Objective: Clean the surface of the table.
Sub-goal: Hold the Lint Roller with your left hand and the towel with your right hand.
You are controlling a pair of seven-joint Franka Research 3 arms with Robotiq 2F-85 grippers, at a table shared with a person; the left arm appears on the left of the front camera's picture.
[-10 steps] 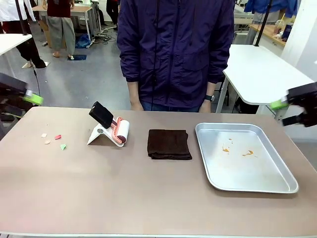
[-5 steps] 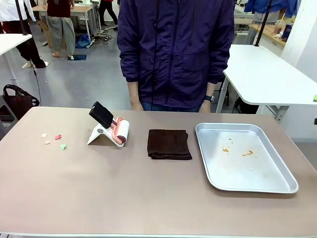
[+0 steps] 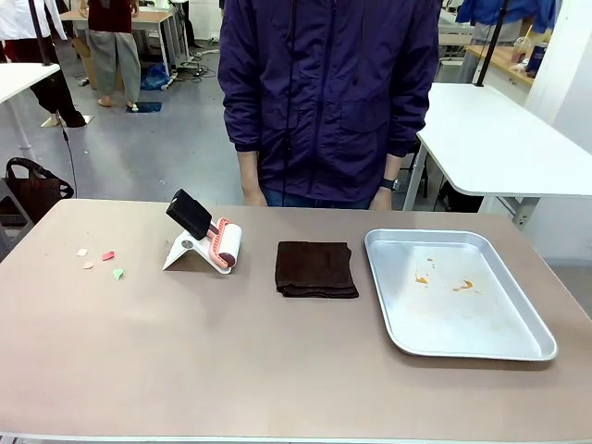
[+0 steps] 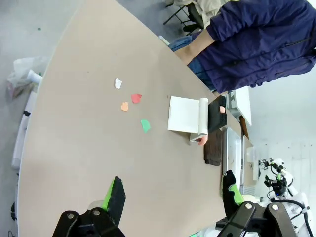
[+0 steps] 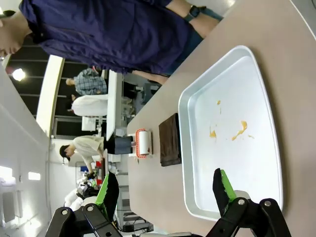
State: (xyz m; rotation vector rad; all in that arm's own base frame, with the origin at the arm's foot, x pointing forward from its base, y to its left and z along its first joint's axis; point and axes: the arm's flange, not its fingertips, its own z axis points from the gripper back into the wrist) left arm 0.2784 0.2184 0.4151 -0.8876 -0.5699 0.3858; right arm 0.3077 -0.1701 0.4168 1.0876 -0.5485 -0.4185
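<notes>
**Light scraps may scatter if I rush**

Both my hands are spread wide and hold nothing. My left hand (image 4: 173, 190) hangs by the left end of the surface (image 3: 231, 351), my right hand (image 5: 165, 185) beyond the shiny metal tray (image 3: 481, 324) at the right. The surface is smooth, matte taupe, so the thin paper scraps (image 3: 100, 261) at its left could slide off under a fast sweep. The soft folded cloth (image 3: 315, 269) may bunch, and the propped roller (image 3: 225, 246) may tip.

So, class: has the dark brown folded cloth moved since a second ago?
No. The dark brown folded cloth lies where it did, just left of the shiny rectangular metal tray.
</notes>
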